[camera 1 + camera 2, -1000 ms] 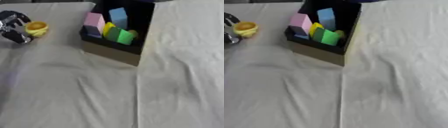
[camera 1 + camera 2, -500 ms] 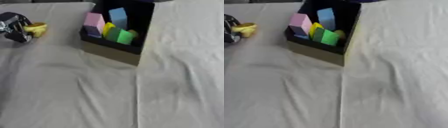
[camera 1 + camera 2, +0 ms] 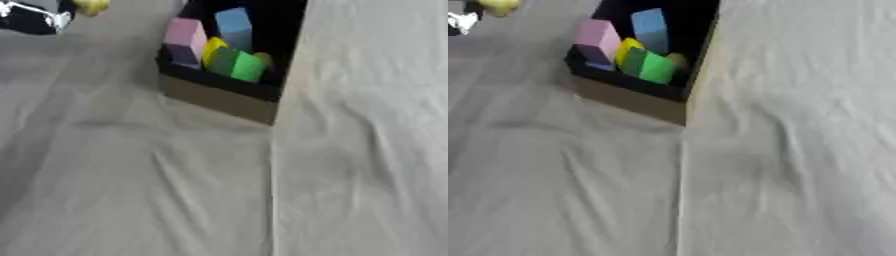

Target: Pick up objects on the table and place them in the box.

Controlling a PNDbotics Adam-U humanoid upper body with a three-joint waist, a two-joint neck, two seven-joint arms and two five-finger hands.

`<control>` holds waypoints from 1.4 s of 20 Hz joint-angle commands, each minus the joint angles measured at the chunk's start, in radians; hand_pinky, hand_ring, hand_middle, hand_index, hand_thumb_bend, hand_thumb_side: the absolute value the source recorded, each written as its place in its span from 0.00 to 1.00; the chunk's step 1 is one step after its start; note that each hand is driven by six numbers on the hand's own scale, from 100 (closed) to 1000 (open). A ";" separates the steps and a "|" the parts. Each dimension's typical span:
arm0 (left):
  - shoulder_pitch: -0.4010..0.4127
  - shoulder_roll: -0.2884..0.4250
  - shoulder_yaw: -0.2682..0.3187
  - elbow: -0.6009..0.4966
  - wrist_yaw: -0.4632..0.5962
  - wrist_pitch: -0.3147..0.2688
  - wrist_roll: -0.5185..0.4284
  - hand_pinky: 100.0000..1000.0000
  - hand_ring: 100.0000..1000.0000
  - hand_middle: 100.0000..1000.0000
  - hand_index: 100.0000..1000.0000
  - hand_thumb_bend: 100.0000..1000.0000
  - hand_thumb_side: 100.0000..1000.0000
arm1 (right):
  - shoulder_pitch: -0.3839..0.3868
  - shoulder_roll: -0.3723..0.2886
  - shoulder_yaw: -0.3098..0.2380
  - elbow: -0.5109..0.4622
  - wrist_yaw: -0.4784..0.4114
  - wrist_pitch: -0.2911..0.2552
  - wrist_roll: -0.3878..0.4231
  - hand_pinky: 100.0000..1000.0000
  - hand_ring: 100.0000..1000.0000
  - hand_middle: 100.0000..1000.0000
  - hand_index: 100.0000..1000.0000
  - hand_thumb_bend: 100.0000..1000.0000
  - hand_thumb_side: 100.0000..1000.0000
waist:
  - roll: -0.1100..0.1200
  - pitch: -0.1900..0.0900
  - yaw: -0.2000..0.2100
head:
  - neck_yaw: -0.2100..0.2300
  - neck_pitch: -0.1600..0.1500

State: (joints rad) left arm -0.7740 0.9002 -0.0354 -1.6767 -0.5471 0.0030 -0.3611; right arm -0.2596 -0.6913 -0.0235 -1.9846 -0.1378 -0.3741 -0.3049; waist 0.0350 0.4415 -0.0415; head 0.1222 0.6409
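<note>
My left hand [image 3: 31,18] shows at the top left corner, black with silver parts and blurred. A small yellow object [image 3: 90,6] sits at its right end, held up off the cloth. The box [image 3: 219,102] stands at the top centre, black inside with a tan front wall. Inside it are a pink block [image 3: 184,36], a blue block [image 3: 234,25], a yellow piece [image 3: 213,50] and a green block [image 3: 241,66]. The hand is to the left of the box, apart from it. My right hand is in no view.
A wrinkled light grey cloth [image 3: 219,190] covers the table, with a fold line running down from the box's near corner. Nothing else lies on the cloth in the lower or right parts of the views.
My left hand closed on the yellow object and has lifted it up and to the right, toward the box. The box and its blocks have stayed in place.
</note>
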 commanded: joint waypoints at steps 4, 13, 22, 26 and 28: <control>-0.017 0.035 -0.051 -0.296 0.083 -0.006 -0.024 0.52 0.50 0.46 0.51 0.00 0.00 | -0.007 -0.034 -0.008 -0.015 -0.022 -0.003 0.006 0.85 0.81 0.61 0.71 0.00 0.59 | -0.001 -0.056 0.003 | -0.022 0.006; -0.168 -0.111 -0.179 -0.212 0.140 -0.009 -0.154 0.52 0.50 0.47 0.52 0.00 0.00 | -0.020 -0.034 -0.004 -0.015 -0.048 -0.002 0.021 0.85 0.81 0.61 0.71 0.00 0.59 | -0.002 -0.077 -0.006 | -0.042 -0.005; -0.234 -0.231 -0.240 0.018 0.037 -0.042 -0.188 0.52 0.51 0.48 0.53 0.00 0.00 | -0.034 -0.030 -0.002 -0.015 -0.061 -0.001 0.030 0.85 0.81 0.61 0.71 0.00 0.59 | 0.004 -0.072 -0.023 | -0.067 -0.019; -0.245 -0.273 -0.248 0.116 -0.001 -0.047 -0.173 0.59 0.57 0.57 0.68 0.16 0.00 | -0.033 -0.026 -0.001 -0.015 -0.061 0.002 0.033 0.85 0.81 0.61 0.71 0.00 0.59 | 0.006 -0.070 -0.027 | -0.060 -0.018; -0.244 -0.283 -0.253 0.143 -0.007 -0.062 -0.186 0.68 0.68 0.70 0.83 0.36 0.21 | -0.032 -0.023 -0.001 -0.015 -0.060 0.003 0.033 0.85 0.81 0.61 0.71 0.00 0.59 | 0.007 -0.069 -0.029 | -0.054 -0.017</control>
State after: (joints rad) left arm -0.9970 0.6097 -0.2921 -1.5438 -0.5460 -0.0515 -0.5458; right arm -0.2824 -0.6919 -0.0173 -1.9847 -0.1926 -0.3703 -0.2740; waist 0.0350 0.4057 -0.0683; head 0.0636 0.6317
